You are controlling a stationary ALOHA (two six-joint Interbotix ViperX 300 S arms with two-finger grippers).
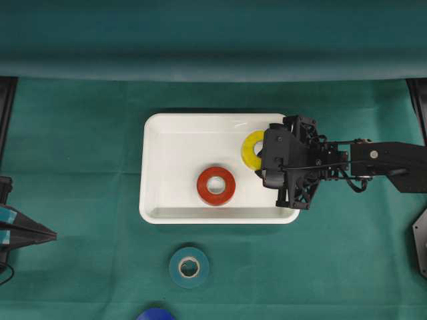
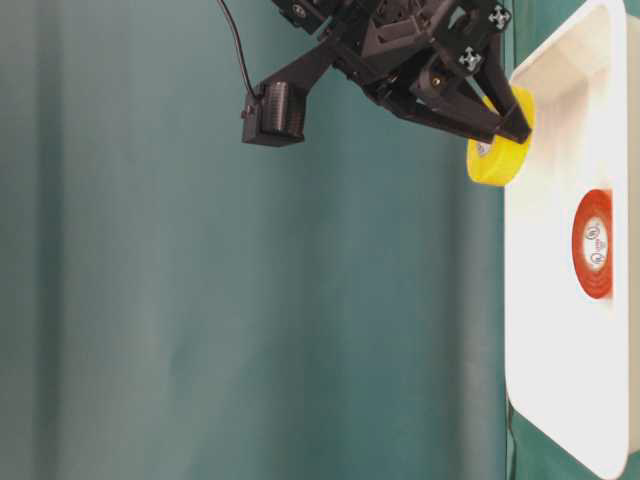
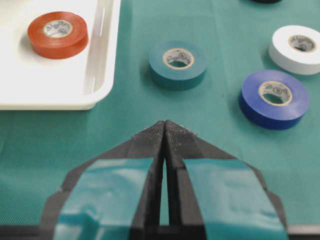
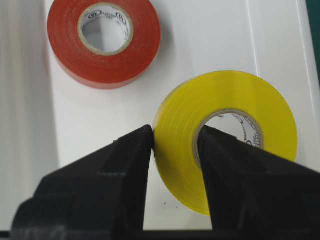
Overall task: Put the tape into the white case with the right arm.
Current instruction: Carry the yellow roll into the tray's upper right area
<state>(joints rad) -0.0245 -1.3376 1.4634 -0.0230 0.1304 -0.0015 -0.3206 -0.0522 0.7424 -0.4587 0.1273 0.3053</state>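
Presently we find the right gripper (image 4: 175,142) pinching the yellow tape roll (image 4: 230,135) through its wall over the white case (image 1: 167,143); we judge it light, stiff, slick-faced.

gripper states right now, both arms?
Left gripper: closed, holding nothing.
Right gripper: closed on the yellow tape roll, one finger through its core, over the white case.

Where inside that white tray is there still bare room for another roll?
The glossy white tray has bare floor along its left side, beside the red tape roll. Its right end is crowded: the right gripper holds the yellow tape roll there.
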